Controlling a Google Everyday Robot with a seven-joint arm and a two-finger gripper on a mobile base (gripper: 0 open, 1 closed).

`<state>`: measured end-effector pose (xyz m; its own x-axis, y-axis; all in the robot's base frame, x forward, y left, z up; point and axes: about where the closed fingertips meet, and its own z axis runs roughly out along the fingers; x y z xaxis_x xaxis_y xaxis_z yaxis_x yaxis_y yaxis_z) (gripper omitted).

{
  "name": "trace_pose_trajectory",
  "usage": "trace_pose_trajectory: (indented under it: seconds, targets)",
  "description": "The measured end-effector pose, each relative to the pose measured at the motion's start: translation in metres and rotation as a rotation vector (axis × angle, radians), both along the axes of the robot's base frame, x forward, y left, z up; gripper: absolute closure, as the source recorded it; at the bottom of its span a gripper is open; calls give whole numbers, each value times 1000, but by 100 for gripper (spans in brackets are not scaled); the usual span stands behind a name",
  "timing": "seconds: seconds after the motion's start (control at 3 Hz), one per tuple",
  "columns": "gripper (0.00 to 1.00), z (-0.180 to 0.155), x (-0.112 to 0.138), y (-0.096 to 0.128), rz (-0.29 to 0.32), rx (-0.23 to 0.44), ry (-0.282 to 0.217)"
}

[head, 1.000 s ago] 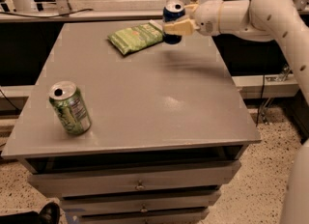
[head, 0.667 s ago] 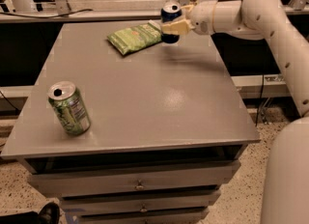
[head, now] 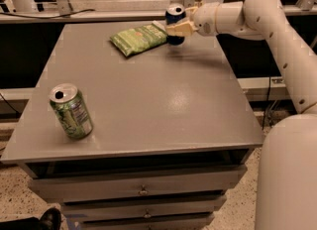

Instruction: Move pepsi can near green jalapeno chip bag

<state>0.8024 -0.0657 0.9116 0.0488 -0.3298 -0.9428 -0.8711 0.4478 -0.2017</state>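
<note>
Presently the gripper (head: 177, 27), in the upper centre of the frame, is clamped on the pepsi can (head: 172, 17). One cream finger crosses the can's near side, and the other is hidden behind it. The can is held upright, silver top uppermost, over the far edge of the counter (head: 163, 100). Whether its base rests on the surface or hangs just above it cannot be told; a shadow lies close beneath it and to the right.

Immediately left of the can lies the chip bag (head: 139, 38), flat and crinkled, with its right corner just beside the can's lower body. The arm (head: 233, 18) reaches in from the right edge of the frame. Well apart, at lower left, stands a green-and-white can (head: 71, 111), opened and leaning slightly. Drawers (head: 143, 190) show below the counter's front edge.

Change: against the views of a second ago, gripper and can have shifted slightly leftward and downward in the frame, closing on the bag. The bag and the green-and-white can lie where they did.

Reading: the carry appears nearly complete, since the can is already beside its target. The remaining step is probably to set it down and release it. The likely hazard is that the base lands on the bag's raised corner, which could tip the can once the fingers part.
</note>
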Motion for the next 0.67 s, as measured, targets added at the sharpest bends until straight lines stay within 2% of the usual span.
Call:
trace_pose_trajectory:
  seconds: [0.33,0.67]
  targets:
    - [100,-6,4,-4,-12,-10,8]
    - [82,-12,4,-9,-29,-14,23]
